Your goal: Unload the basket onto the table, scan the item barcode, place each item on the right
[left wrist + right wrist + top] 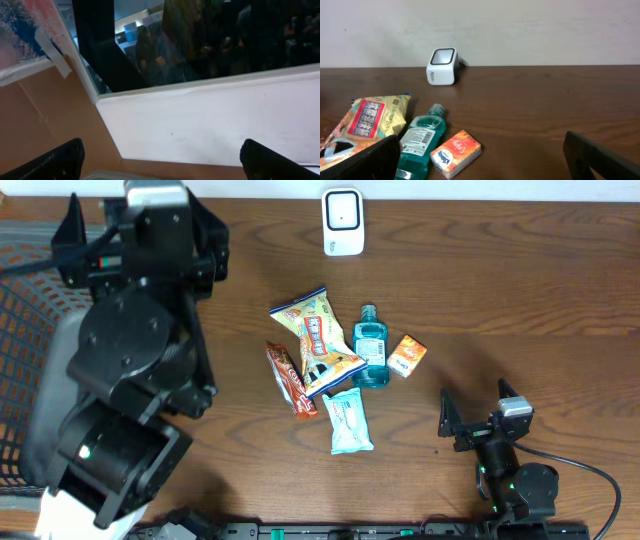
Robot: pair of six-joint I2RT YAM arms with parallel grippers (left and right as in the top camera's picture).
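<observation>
Several items lie in a cluster mid-table: a yellow snack bag (318,335), a teal mouthwash bottle (370,352), an orange tissue pack (407,355), a red-brown bar (290,380) and a light blue packet (349,420). The white scanner (342,222) stands at the far edge. My right gripper (475,405) is open and empty, low at the near right. Its wrist view faces the tissue pack (456,152), the bottle (420,142) with its label barcode up, the bag (372,120) and the scanner (442,66). My left gripper (161,160) is open, empty and aimed at the wall.
A grey mesh basket (20,330) sits off the table's left side, partly hidden by the bulky left arm (140,340). Bare brown wood (530,300) stretches right of the items. A white wall (520,30) runs behind the far edge.
</observation>
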